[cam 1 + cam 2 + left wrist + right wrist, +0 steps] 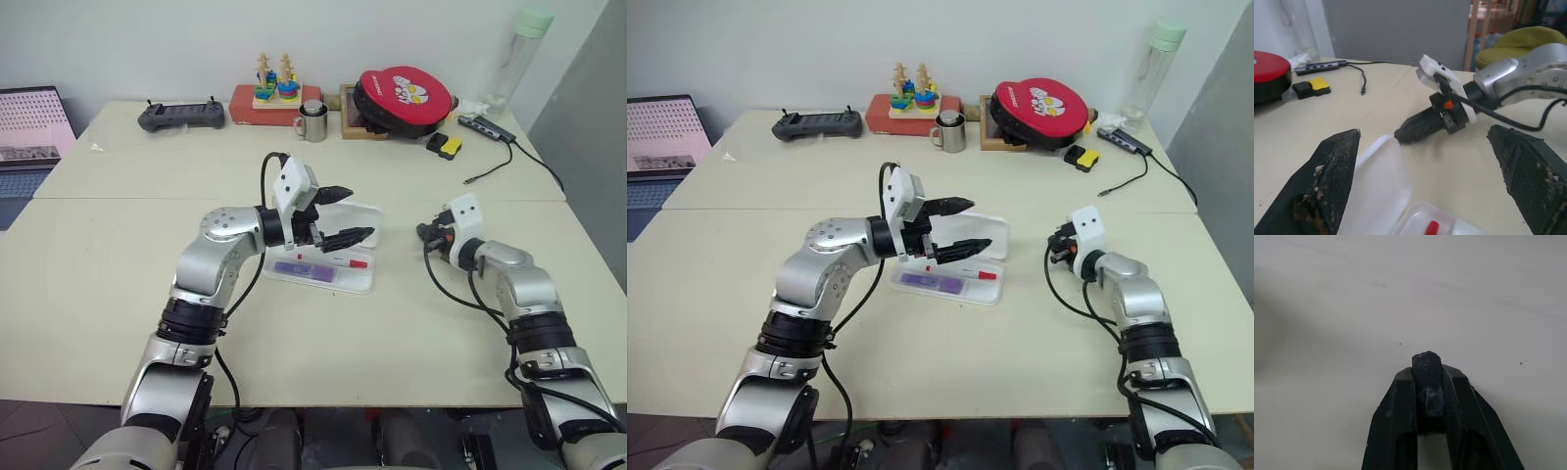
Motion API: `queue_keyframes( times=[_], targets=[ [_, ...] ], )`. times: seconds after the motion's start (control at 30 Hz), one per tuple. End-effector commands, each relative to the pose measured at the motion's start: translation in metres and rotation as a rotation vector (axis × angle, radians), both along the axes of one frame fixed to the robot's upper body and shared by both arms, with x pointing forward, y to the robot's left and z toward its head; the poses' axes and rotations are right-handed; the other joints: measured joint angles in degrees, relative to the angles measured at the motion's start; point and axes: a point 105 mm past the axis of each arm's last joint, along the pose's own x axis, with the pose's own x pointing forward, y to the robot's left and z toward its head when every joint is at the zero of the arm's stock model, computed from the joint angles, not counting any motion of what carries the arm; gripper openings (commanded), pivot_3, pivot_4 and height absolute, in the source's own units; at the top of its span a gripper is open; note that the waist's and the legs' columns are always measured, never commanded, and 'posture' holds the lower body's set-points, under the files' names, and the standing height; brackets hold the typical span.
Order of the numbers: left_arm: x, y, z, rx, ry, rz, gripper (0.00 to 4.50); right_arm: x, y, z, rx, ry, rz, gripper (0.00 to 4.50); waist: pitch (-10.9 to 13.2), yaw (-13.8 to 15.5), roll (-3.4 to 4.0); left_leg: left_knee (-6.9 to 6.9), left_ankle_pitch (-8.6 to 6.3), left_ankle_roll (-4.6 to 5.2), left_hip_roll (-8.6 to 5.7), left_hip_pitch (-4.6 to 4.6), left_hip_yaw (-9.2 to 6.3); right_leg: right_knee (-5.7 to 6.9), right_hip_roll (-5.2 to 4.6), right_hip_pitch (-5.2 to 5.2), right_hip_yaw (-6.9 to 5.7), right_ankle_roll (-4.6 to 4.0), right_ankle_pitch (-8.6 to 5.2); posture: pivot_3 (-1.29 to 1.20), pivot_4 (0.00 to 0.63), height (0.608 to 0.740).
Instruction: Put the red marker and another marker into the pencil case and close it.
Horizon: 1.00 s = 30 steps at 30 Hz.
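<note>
One pencil case [318,274] lies open near the middle of the counter [108,284], its lid [358,212] raised on the far side. Two markers rest inside its tray: the purple marker [301,269] toward the robot's left and the red marker [349,262] just beside it on the right. Two claws are in view. The left claw [345,215] hangs level over the case, fingers spread wide and holding nothing, one finger near the lid's edge. The right claw [425,235] sits well apart to the right of the case, its fingers pressed together on nothing. Bare counter lies between that claw and the case, and along the near edge. At the far edge stand one mug [313,121], one red round pouch [404,98], one controller [180,116] and one bottle [521,54].
</note>
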Motion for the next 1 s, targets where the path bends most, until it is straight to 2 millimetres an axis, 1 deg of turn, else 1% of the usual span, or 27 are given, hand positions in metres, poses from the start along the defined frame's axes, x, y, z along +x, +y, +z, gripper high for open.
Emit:
queue_keyframes(
  times=[0.03, 0.07, 0.13, 0.2, 0.23, 0.27, 0.33, 0.4, 0.47, 0.53, 0.57, 0.63, 0.73, 1.0],
  targets=[
    [-0.017, 0.03, -0.008, 0.126, -0.022, -0.093, 4.5, -0.059, 0.054, 0.026, -0.041, -0.046, 0.424, 0.36, -0.01, -0.77, 0.06, -0.06, 0.0, 0.0, 0.0, 0.02, 0.02, -0.05, 0.0, 0.0, 0.01, -0.01, 0.0, 0.0, 0.15, 0.74],
    [-0.019, 0.038, -0.015, 0.172, -0.01, -0.099, 4.5, -0.073, 0.068, 0.021, -0.054, -0.016, 0.509, 0.36, -0.01, -0.92, 0.06, -0.11, 0.0, 0.0, 0.02, 0.04, 0.02, -0.2, 0.0, 0.06, -0.01, 0.0, 0.0, 0.0, 0.15, 0.74],
    [-0.021, 0.048, -0.025, 0.235, 0.004, -0.108, 4.5, -0.082, 0.083, 0.015, -0.058, 0.016, 0.566, 0.36, -0.01, -1.26, 0.06, -0.11, 0.0, 0.01, 0.04, 0.04, 0.03, -0.27, 0.02, 0.09, -0.02, 0.0, -0.01, 0.0, 0.15, 0.74],
    [-0.021, 0.056, -0.033, 0.286, 0.006, -0.106, 4.5, -0.085, 0.098, 0.009, -0.073, 0.04, 0.598, 0.36, -0.01, -1.23, 0.05, -0.1, -0.01, 0.01, 0.05, 0.03, 0.03, -0.27, 0.03, 0.09, -0.02, 0.0, 0.0, 0.0, 0.15, 0.74],
    [-0.021, 0.063, -0.037, 0.314, 0.009, -0.1, 4.5, -0.086, 0.113, 0.002, -0.084, 0.057, 0.614, 0.36, 0.0, -1.08, 0.06, -0.09, 0.0, 0.01, 0.05, 0.04, 0.02, -0.27, 0.03, 0.09, -0.02, 0.0, 0.0, 0.0, 0.15, 0.74],
    [-0.021, 0.067, -0.039, 0.33, 0.011, -0.096, 4.5, -0.087, 0.122, -0.003, -0.093, 0.067, 0.624, 0.36, 0.0, -1.09, 0.05, -0.08, 0.0, 0.0, 0.04, 0.04, 0.02, -0.24, 0.02, 0.08, -0.02, 0.01, 0.0, 0.0, 0.15, 0.74],
    [-0.019, 0.072, -0.039, 0.332, 0.006, -0.078, 4.5, -0.079, 0.135, -0.012, -0.11, 0.075, 0.605, 0.36, 0.0, -1.01, 0.06, -0.08, 0.01, 0.01, 0.06, 0.05, -0.01, -0.24, 0.04, 0.07, -0.03, 0.03, 0.01, 0.0, 0.15, 0.74],
    [-0.017, 0.072, -0.037, 0.314, 0.0, -0.064, 4.5, -0.07, 0.139, -0.017, -0.124, 0.078, 0.578, 0.36, 0.0, -0.83, 0.06, -0.06, 0.04, 0.02, 0.06, 0.06, -0.03, -0.23, 0.06, 0.08, -0.03, 0.06, 0.04, 0.0, 0.15, 0.74],
    [-0.02, 0.072, -0.037, 0.309, 0.009, -0.069, 4.5, -0.062, 0.139, -0.016, -0.121, 0.076, 0.56, 0.36, 0.0, -0.26, 0.06, -0.06, 0.07, 0.0, 0.05, 0.05, -0.03, -0.24, 0.05, 0.07, -0.03, 0.07, 0.06, 0.0, 0.15, 0.74],
    [-0.02, 0.073, -0.038, 0.316, 0.012, -0.068, 4.5, -0.059, 0.138, -0.016, -0.121, 0.075, 0.556, 0.36, 0.0, 0.23, 0.06, -0.06, 0.07, -0.01, 0.05, 0.04, -0.03, -0.25, 0.05, 0.06, -0.03, 0.07, 0.06, 0.0, 0.15, 0.74],
    [-0.021, 0.073, -0.039, 0.315, 0.015, -0.066, 4.5, -0.054, 0.135, -0.016, -0.132, 0.073, 0.54, 0.36, 0.0, 0.31, 0.06, -0.07, 0.07, -0.01, 0.05, 0.04, -0.03, -0.25, 0.05, 0.05, -0.03, 0.07, 0.07, 0.0, 0.15, 0.74],
    [-0.022, 0.074, -0.04, 0.314, 0.021, -0.058, 4.5, -0.049, 0.133, -0.011, -0.132, 0.063, 0.537, 0.36, 0.0, 0.27, 0.06, -0.09, 0.07, -0.01, 0.06, 0.04, -0.04, -0.24, 0.05, 0.04, -0.04, 0.06, 0.07, 0.0, 0.15, 0.74],
    [-0.021, 0.074, -0.04, 0.305, 0.023, -0.043, 4.5, -0.051, 0.132, -0.006, -0.119, 0.057, 0.557, 0.36, 0.0, 0.25, 0.06, -0.11, 0.07, -0.01, 0.06, 0.02, -0.04, -0.24, 0.05, 0.01, -0.04, 0.06, 0.07, 0.0, 0.15, 0.74],
    [-0.021, 0.071, -0.04, 0.287, 0.018, -0.027, 4.5, -0.058, 0.122, -0.01, -0.136, 0.09, 0.578, 0.36, 0.0, 0.25, 0.06, -0.11, 0.07, 0.0, 0.06, 0.03, -0.03, -0.22, 0.05, 0.02, -0.04, 0.06, 0.07, 0.0, 0.15, 0.74]
  ],
)
